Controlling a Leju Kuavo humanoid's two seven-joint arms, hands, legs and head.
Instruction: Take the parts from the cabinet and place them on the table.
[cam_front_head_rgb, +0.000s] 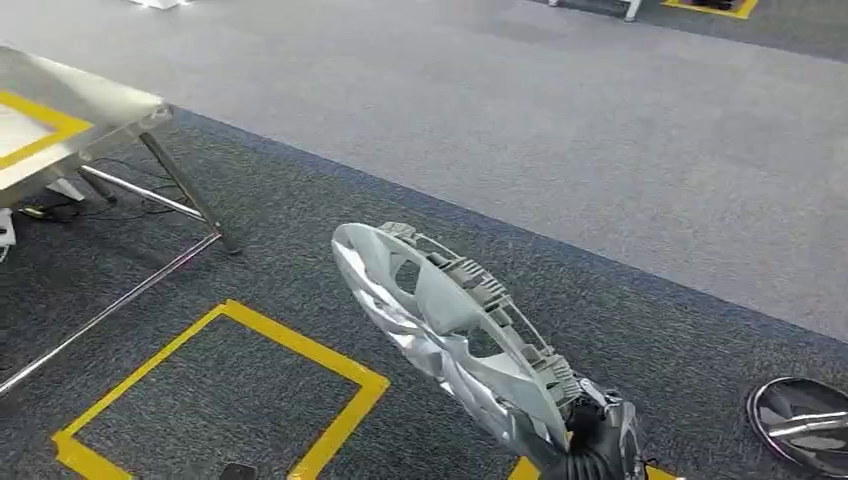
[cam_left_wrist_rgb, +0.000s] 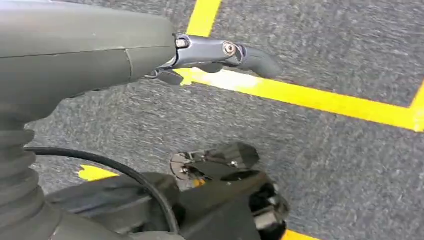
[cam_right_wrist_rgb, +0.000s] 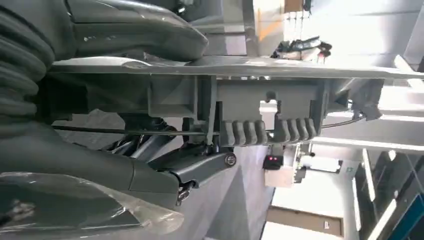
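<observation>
the right hand (cam_front_head_rgb: 600, 440) pinches the wheel cover (cam_front_head_rgb: 440, 320) by its rim; the cover sticks up and away toward the table (cam_front_head_rgb: 60, 120). the left hand (cam_left_wrist_rgb: 220, 52) hangs with nothing in it.

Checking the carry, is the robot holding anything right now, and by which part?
Yes. The right robot hand grips the silver wheel cover by its rim edge. The left robot hand holds nothing.

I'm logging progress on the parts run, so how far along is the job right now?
Done: one part is out of the cabinet, a silver wheel cover carried above the carpet. In hand: the right hand grips its rim. The left hand hangs over the floor, holding nothing. Left: the cover has not reached the metal table, which stands off to the left. A second shiny part lies on the floor at right.
</observation>
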